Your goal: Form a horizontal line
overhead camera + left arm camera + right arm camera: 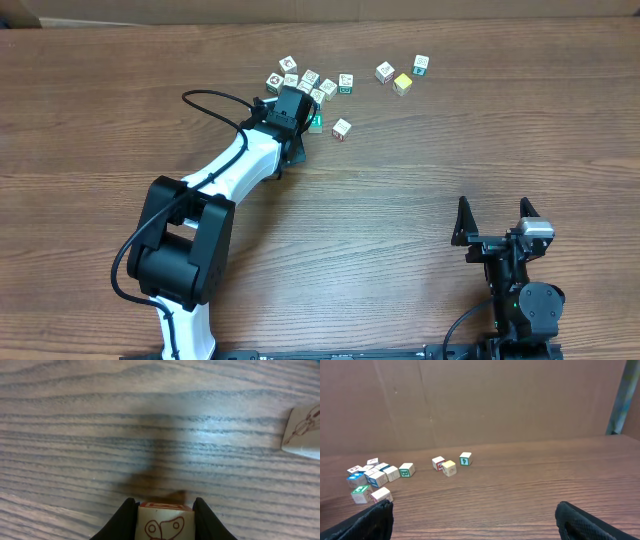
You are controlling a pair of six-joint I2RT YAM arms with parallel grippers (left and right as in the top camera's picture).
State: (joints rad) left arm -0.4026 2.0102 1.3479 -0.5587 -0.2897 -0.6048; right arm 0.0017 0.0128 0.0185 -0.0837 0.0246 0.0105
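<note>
We see the left fingers (125, 517) squeezed tight on a cube with a red drawing (165, 524), down close to the table (150, 435). The row of cubes (327, 87) sits at the far side of the table, right by the left arm's tip. The right fingers (370, 520) are wide apart, far from the cubes.

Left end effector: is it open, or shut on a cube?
Shut on it. The left end effector has both fingers against a red-marked cube.
</note>
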